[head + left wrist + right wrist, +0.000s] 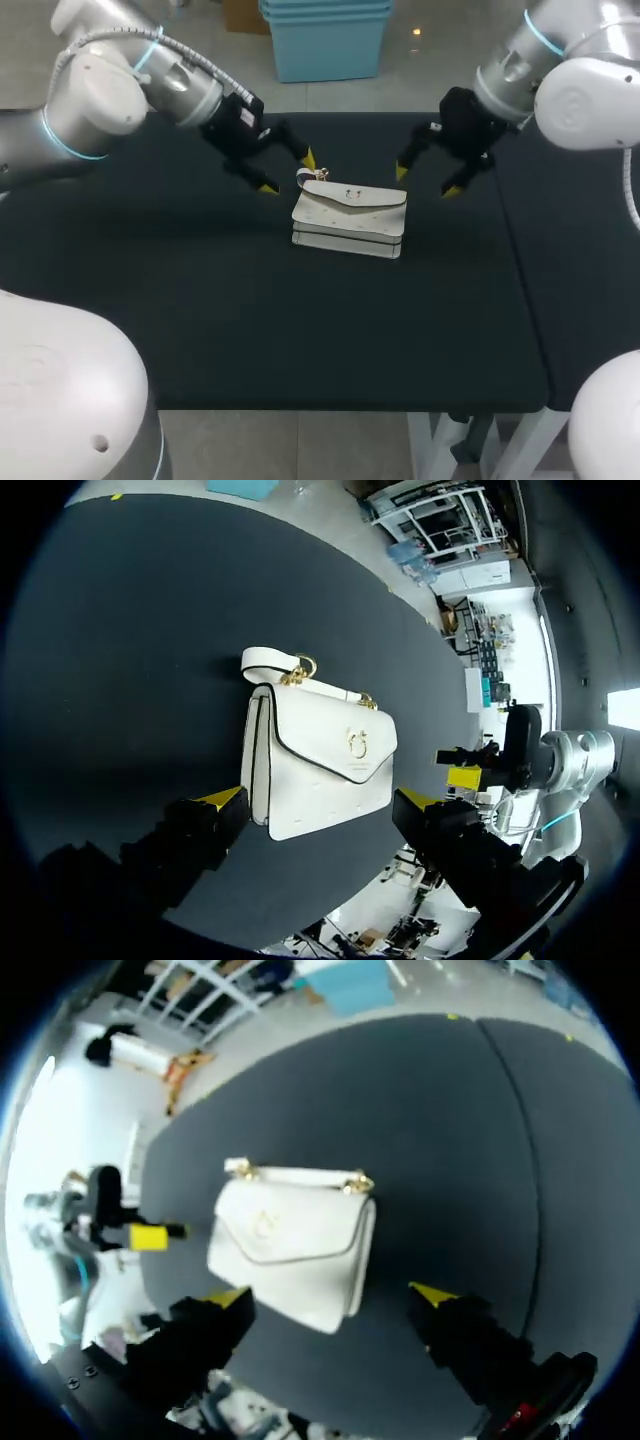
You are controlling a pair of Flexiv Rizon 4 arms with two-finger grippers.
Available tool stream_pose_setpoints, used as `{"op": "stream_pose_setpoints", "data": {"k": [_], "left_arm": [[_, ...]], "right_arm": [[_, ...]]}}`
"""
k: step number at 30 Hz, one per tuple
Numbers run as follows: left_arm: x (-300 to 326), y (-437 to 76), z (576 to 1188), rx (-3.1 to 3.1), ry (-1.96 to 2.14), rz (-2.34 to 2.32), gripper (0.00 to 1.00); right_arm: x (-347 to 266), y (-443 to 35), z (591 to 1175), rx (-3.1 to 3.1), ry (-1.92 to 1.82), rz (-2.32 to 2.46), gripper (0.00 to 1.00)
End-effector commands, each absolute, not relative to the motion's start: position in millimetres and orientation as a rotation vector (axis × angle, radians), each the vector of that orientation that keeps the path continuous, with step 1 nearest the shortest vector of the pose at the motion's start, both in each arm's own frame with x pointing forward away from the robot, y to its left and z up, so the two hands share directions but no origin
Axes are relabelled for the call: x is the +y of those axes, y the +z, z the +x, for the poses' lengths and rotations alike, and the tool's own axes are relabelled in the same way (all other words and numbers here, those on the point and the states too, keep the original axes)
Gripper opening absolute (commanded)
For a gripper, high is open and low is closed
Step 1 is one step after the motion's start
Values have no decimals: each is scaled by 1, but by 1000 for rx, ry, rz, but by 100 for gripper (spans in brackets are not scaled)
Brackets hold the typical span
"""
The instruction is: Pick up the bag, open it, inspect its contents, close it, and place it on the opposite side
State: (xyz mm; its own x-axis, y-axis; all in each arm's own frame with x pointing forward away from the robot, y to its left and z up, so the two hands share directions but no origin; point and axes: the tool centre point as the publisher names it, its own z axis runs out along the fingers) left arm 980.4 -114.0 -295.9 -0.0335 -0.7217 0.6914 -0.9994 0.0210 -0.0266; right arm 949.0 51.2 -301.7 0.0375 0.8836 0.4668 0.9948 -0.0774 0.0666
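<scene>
Left gripper [288,172] and right gripper [427,181], both spread wide and empty, flank the bag [349,218].
Flap shut, it lies near the table's [200,320] far edge, mid-width; pick-up seems not yet begun, so a gripper must descend and close on it.

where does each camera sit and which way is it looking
Head view: above and behind, looking down on the table; both arms enter, left gripper and right gripper flanking the bag.
Left wrist view: on that wrist, looking past its open gripper at the bag.
Right wrist view: likewise, from the opposite side.
Wrist views share the bag and each other's gripper.
</scene>
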Motion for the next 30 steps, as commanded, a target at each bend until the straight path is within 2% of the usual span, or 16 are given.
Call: {"op": "stream_pose_setpoints", "data": {"k": [1, 30], "left_arm": [[-113, -308, 980, -1637, 822, 1730, 100], [-118, -333, 992, -1687, 823, 1619, 100]], "right_arm": [[50, -311, 945, -1460, -739, -2229, 100], [62, -324, 950, -1371, -776, -2186, 100]]}}
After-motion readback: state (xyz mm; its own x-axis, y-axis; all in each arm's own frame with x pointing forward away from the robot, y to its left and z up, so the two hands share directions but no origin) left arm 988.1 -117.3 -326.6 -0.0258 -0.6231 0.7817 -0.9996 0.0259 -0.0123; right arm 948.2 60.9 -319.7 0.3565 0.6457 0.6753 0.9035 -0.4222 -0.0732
